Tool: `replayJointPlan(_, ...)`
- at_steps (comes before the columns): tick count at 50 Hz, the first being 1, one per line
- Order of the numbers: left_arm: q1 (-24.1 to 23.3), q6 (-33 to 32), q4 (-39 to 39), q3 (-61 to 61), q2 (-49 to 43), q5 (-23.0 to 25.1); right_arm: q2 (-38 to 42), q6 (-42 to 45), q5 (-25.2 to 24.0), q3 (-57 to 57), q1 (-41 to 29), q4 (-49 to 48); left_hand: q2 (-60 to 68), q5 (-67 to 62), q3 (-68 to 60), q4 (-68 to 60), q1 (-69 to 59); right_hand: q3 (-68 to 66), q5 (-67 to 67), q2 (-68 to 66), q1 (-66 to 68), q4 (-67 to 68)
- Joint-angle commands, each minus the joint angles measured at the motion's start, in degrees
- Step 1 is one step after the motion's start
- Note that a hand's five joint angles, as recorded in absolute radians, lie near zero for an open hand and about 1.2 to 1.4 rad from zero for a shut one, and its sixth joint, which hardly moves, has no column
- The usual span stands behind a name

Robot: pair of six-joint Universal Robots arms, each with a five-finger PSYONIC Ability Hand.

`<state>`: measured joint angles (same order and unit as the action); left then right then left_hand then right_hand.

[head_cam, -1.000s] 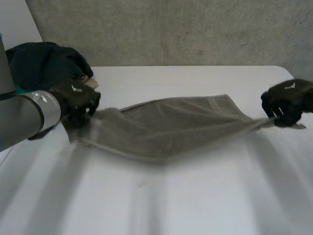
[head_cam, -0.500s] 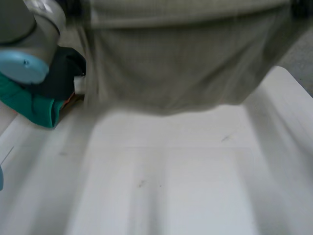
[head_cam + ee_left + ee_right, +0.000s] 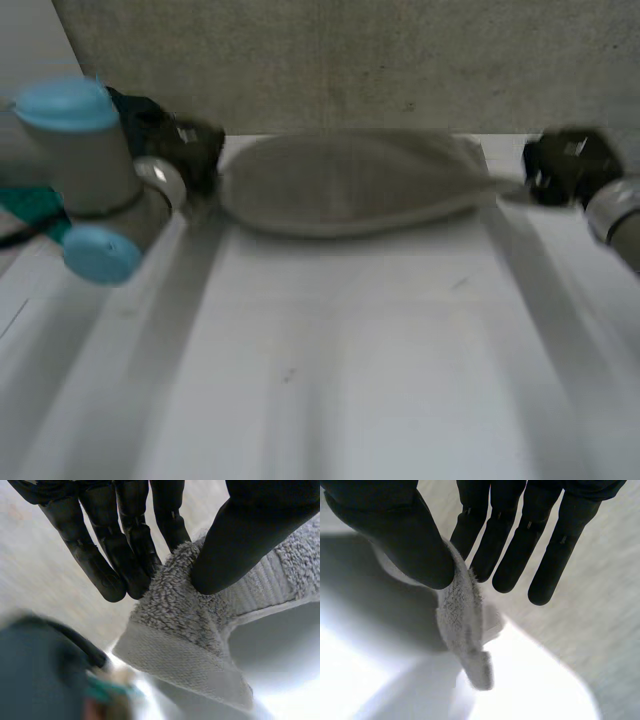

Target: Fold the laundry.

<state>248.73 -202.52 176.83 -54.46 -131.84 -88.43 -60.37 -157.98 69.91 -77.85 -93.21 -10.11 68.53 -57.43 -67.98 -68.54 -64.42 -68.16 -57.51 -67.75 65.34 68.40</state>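
While the left hand (image 3: 125,540) is kept clamped, thumb against fingers, on one corner of the grey towel (image 3: 190,630), the opposite corner is pinched the same way by the right hand (image 3: 395,535). Between the two, the towel is stretched out sideways and sags a bit in the middle, over at the far end of the white table (image 3: 340,380). Some teal clothing (image 3: 30,200) can be seen just beside the left arm (image 3: 85,170)

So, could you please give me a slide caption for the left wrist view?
Left hand pinching a grey towel by its corner, thumb against fingers.
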Motion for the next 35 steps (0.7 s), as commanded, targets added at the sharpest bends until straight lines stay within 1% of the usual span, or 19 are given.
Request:
replayJointPlan(1,-0.4,0.1,-3.1,-5.7,-4.1,-1.1,4.6,9.0,-1.3,-5.3,1.6,1.6,11.5,-12.6,-12.0,-11.5,-15.6,-11.8,-12.5,-12.3,14.7,11.6)
replayJointPlan(3,-0.4,0.5,-4.5,-5.7,-3.3,-0.8,4.7,10.1,-1.2,-4.9,2.2,3.5,10.2,-11.3,-10.7,-10.1,-14.3,-11.8,-12.5,-12.3,14.7,11.6)
replayJointPlan(7,-0.4,1.3,-4.9,-6.4,-0.2,1.1,4.3,10.2,-1.2,-4.1,2.4,6.6,-20.2,19.1,19.7,20.2,16.1,-11.8,-12.5,-12.3,14.7,11.6)
replayJointPlan(11,0.4,1.3,-4.8,-9.0,3.3,2.5,3.5,9.7,-1.3,-4.2,2.5,7.7,-28.2,27.1,27.6,28.2,24.1,-11.8,-12.5,-12.3,14.7,11.6)
replayJointPlan(14,1.5,1.2,-4.4,-11.8,5.7,3.4,3.3,9.3,-1.2,-4.5,2.6,7.7,-28.2,27.1,27.7,28.2,24.1,-11.8,-12.5,-12.3,14.7,11.6)
replayJointPlan(18,3.2,-1.6,-3.7,-18.3,10.0,6.2,3.5,8.3,-1.2,-4.8,3.0,7.7,-26.0,24.9,25.5,26.0,21.9,-11.8,-12.5,-12.3,14.7,11.6)
replayJointPlan(19,4.2,-3.3,-3.0,-21.1,11.7,7.6,3.7,7.8,-1.2,-4.9,3.2,7.7,-23.0,21.9,22.5,23.0,18.9,-11.8,-12.5,-12.3,14.7,11.6)
replayJointPlan(22,6.2,-6.5,-1.4,-25.7,14.2,9.3,3.9,7.5,-1.2,-4.9,3.2,7.7,-20.3,19.2,19.8,20.3,16.2,-11.8,-12.5,-12.3,14.7,11.6)
replayJointPlan(23,7.5,-8.4,0.1,-28.3,15.6,10.6,4.0,7.5,-1.2,-4.9,3.0,7.7,-17.0,15.9,16.4,17.0,12.9,-11.8,-12.5,-12.3,14.7,11.6)
replayJointPlan(28,10.1,-13.8,4.0,-33.5,16.6,14.4,3.8,7.8,-1.2,-4.9,2.7,7.7,-15.3,14.2,14.7,15.3,11.1,-11.8,-12.5,-12.3,14.7,11.6)
replayJointPlan(31,10.9,-16.1,4.5,-33.7,15.0,15.6,3.7,7.6,-1.2,-4.9,2.4,7.7,-17.8,16.7,17.2,17.8,13.7,-11.8,-12.5,-12.3,14.7,11.6)
replayJointPlan(33,11.0,-16.8,4.5,-33.3,14.0,15.8,3.7,7.7,-1.2,-4.9,2.2,7.8,-23.0,21.9,22.4,23.0,18.9,-11.8,-12.5,-12.3,14.7,11.6)
replayJointPlan(34,11.0,-17.6,4.8,-32.7,12.8,15.8,3.7,7.8,-1.2,-5.0,2.2,7.9,-28.2,27.1,27.6,28.2,24.0,-11.8,-12.5,-12.3,14.7,11.6)
replayJointPlan(35,11.0,-17.9,4.8,-32.4,12.2,15.8,3.7,7.8,-1.2,-5.1,2.1,8.0,-29.4,28.3,28.8,29.4,25.3,-11.8,-12.5,-12.3,14.7,11.6)
